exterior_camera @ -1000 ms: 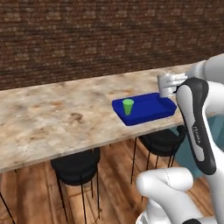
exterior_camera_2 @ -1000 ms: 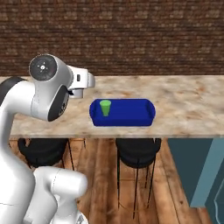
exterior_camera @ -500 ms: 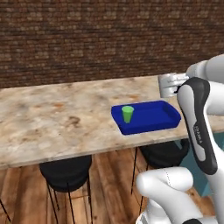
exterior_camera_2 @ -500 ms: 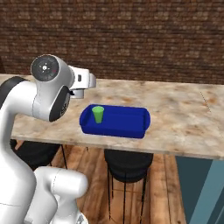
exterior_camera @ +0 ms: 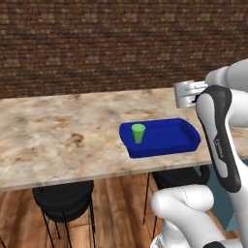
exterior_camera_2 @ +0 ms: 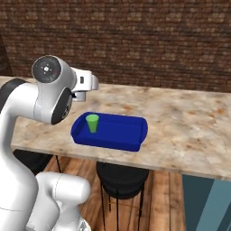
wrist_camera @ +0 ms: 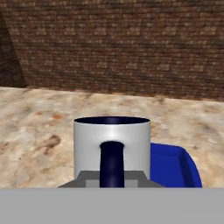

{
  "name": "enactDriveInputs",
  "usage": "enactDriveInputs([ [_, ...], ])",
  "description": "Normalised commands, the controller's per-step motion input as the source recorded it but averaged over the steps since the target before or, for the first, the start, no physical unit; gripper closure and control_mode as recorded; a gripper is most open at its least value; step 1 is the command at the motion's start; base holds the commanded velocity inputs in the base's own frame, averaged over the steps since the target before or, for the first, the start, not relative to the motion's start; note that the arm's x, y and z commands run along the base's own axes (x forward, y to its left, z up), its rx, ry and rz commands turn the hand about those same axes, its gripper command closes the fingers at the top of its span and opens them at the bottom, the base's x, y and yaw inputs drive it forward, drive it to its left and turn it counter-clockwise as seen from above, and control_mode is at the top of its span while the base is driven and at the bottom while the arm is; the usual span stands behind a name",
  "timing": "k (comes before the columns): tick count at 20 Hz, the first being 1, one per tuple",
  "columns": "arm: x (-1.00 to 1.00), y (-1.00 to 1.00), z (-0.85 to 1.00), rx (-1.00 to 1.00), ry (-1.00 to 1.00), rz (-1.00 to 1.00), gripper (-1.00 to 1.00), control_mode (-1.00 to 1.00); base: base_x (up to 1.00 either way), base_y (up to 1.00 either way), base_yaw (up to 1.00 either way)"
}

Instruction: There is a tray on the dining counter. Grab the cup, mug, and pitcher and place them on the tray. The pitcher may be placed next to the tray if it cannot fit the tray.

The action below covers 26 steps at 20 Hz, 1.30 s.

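My gripper (wrist_camera: 111, 178) is shut on the mug (wrist_camera: 111, 139), a light grey cylinder whose dark navy handle faces the hand camera. In the left base view the mug (exterior_camera: 183, 94) hangs upright above the far right end of the tray (exterior_camera: 164, 148). That bright blue tray (exterior_camera_2: 108, 145) lies on the beige marble dining counter (exterior_camera: 58, 135), and the green cup (exterior_camera: 138, 133) stands upright in its left part. From the right side the cup (exterior_camera_2: 93, 122) shows near the tray's left end. The hand view catches a corner of the tray (wrist_camera: 175, 168) behind the mug. The pitcher is out of view.
A brick wall runs behind the counter (exterior_camera_2: 189, 131). Black stools (exterior_camera: 63, 201) (exterior_camera_2: 122, 178) stand under its front edge. A teal cabinet (exterior_camera_2: 207, 203) sits at the lower right. My own upper arm (exterior_camera: 218, 140) rises close to the tray's right end.
The whole picture has shifted as the base moved, so counter and tray sit differently in both base views. The mug stays held in my gripper, and the cup stays on the tray.
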Motion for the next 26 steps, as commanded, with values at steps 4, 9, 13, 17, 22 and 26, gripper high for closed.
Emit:
enactDriveInputs([
  [4, 0.0, 0.0, 0.0, 0.0, 0.0, 0.0, 1.0, 1.0, 0.33, -0.26, 0.01],
  [9, 0.0, 0.0, 0.0, 0.0, 0.0, 0.0, 1.0, 1.0, 0.21, -0.32, 0.0],
  [13, 0.0, 0.0, 0.0, 0.0, 0.0, 0.0, 1.0, 1.0, 0.22, -0.24, 0.0],
  [17, 0.0, 0.0, 0.0, 0.0, 0.0, 0.0, 1.0, -1.0, 0.0, -0.01, 0.0],
  [22, 0.0, -0.05, -0.04, 0.0, 0.0, 0.01, 1.0, -1.0, 0.0, 0.0, 0.0],
  [26, 0.21, -0.25, -0.36, 0.0, 0.0, 0.07, 1.0, -1.0, 0.0, 0.0, 0.0],
])
